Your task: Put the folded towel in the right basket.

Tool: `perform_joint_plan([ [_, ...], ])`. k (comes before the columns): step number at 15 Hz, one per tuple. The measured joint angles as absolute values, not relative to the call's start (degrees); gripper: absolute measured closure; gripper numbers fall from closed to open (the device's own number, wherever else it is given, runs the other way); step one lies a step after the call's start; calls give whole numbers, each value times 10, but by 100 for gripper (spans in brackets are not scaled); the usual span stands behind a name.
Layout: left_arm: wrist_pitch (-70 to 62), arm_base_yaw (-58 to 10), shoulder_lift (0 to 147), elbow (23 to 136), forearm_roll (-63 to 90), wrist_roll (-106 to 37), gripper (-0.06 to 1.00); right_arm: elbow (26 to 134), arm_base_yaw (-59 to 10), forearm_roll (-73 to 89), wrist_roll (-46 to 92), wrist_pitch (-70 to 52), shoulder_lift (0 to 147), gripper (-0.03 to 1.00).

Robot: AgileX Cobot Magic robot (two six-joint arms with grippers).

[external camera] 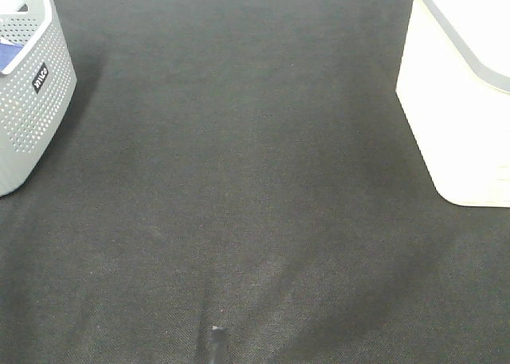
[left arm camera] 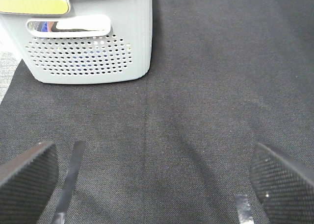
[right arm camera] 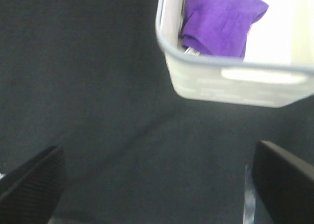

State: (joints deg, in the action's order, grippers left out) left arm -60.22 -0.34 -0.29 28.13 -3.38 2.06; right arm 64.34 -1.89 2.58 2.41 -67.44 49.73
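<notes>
A purple towel (right arm camera: 221,20) lies inside the white right basket (right arm camera: 235,89), bunched against its near wall, in the right wrist view. My right gripper (right arm camera: 157,180) is open and empty above the black mat, a short way in front of that basket. My left gripper (left arm camera: 157,180) is open and empty over the mat, facing the grey perforated left basket (left arm camera: 88,57). In the exterior high view the right basket (external camera: 458,101) stands at the right edge and the left basket (external camera: 32,101) at the left edge. The towel is hidden there.
The black mat (external camera: 239,157) covers the table between the baskets. The left basket holds blue cloth (external camera: 8,57) and something yellow-green (left arm camera: 32,6). A small dark tip (external camera: 217,344) shows at the bottom edge of the exterior high view.
</notes>
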Motion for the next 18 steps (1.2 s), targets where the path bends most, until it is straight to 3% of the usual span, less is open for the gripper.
perform_joint_plan([
  [7,-602,-3,-3,281,-34,21,-4,471,-19,26,25,-694,202,-1],
  [18,-602,-3,-3,281,-34,21,-4,293,-19,30,60,-698,-3,-1],
])
